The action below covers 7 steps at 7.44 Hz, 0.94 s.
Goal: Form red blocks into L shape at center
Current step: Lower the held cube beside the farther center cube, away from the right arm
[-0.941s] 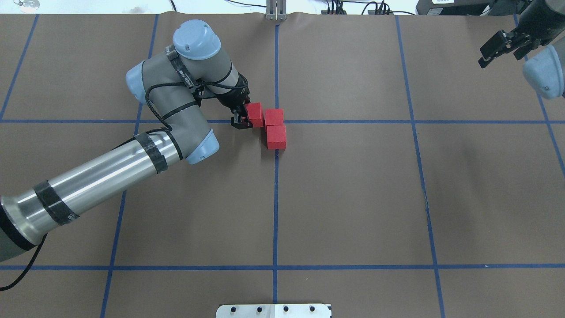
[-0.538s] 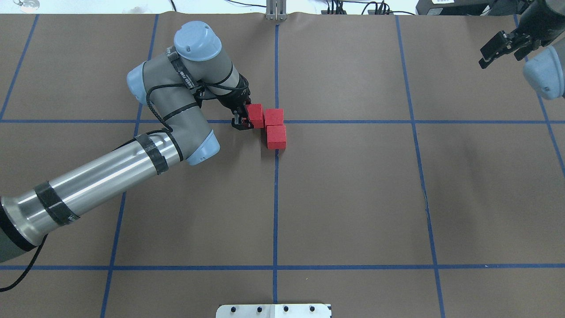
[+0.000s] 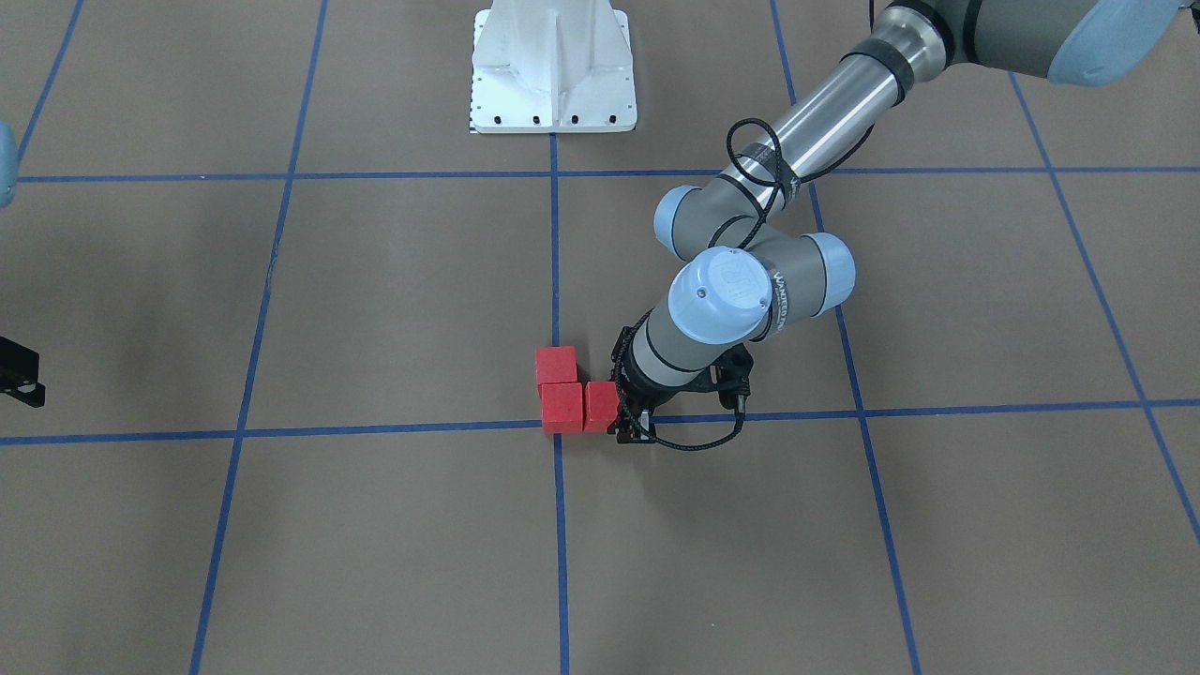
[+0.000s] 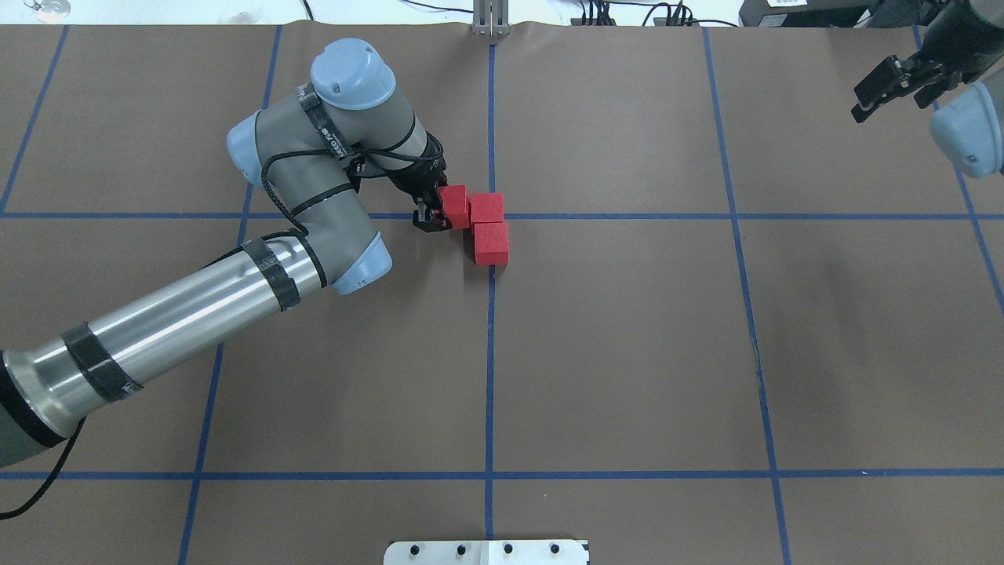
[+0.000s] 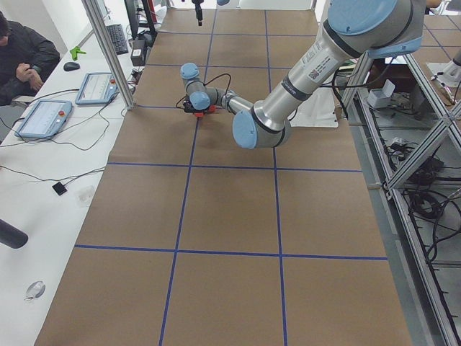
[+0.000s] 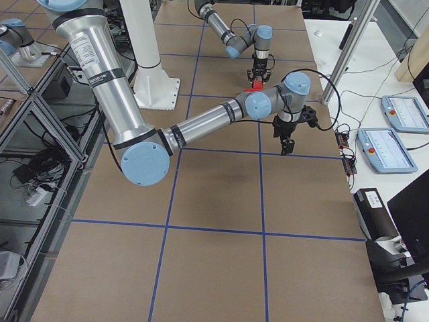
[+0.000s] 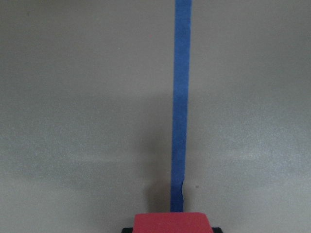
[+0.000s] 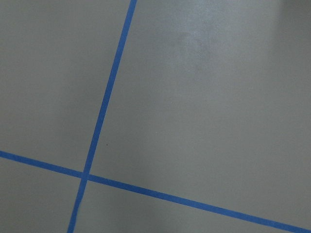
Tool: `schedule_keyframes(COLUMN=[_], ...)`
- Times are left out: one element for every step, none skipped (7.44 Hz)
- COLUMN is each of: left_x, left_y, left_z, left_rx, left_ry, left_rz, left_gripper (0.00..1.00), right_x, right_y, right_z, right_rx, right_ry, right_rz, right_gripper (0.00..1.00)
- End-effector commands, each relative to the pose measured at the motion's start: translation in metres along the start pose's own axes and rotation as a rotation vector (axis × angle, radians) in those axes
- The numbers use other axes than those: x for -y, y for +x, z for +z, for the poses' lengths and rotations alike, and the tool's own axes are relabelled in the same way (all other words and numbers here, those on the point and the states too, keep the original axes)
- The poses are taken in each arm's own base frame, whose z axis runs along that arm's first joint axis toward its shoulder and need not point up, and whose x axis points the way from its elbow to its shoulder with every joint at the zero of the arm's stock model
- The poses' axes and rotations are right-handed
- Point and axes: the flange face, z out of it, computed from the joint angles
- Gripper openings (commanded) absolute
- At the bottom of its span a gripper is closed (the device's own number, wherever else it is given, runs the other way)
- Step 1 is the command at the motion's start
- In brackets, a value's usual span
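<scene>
I had the left gripper (image 4: 438,213) clamped on the third red block (image 4: 454,202) — pulling away sloppy could've dragged it and bumped the other two (image 4: 488,209) crooked.

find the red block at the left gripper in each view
front-facing: gripped block, right end of L
overhead: left end
exterior left: far, in red cluster
exterior right: far, red cluster
left wrist: bottom edge
right wrist: not in it
landmark: blue tape lines meeting under corner block
</scene>
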Motion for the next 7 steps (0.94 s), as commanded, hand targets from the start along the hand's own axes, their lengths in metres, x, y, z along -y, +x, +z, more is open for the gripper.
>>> schedule_keyframes(left_x=[-0.0011, -0.0042, -0.0046, -0.0059, -0.0057, -0.0048, -0.0051], left_y=[-0.0005, -0.0038, -0.0047, -0.0047, -0.0046, -0.0048, -0.0056], left_z=[0.0002, 0.0026, 0.0036, 0.0029, 0.003, 0.0034, 0.0043], left_rx=[0.001, 0.003, 0.005, 0.004, 0.005, 0.005, 0.007], left_ry=[-0.001, -0.002, -0.001, -0.004, -0.002, -0.002, -0.001], left_rz=[0.002, 0.005, 0.005, 0.006, 0.006, 0.006, 0.005], left_gripper=[0.0, 0.0, 0.0, 0.0, 0.0, 0.0, 0.0], right_x=[0.0006, 0.0006, 0.0, 0.0, 0.0, 0.0, -0.0001], right_y=[-0.0006, -0.0006, 0.0, 0.0, 0.0, 0.0, -0.0007], right_z=[-0.0006, -0.0006, 0.0, 0.0, 0.0, 0.0, 0.0007], right_rx=[0.0, 0.0, 0.0, 0.0, 0.0, 0.0, 0.0], right_ry=[0.001, 0.001, 0.0, 0.0, 0.0, 0.0, -0.001], right_rz=[-0.001, -0.001, 0.0, 0.0, 0.0, 0.0, -0.001], right_gripper=[0.99, 0.99, 0.99, 0.99, 0.99, 0.99, 0.99])
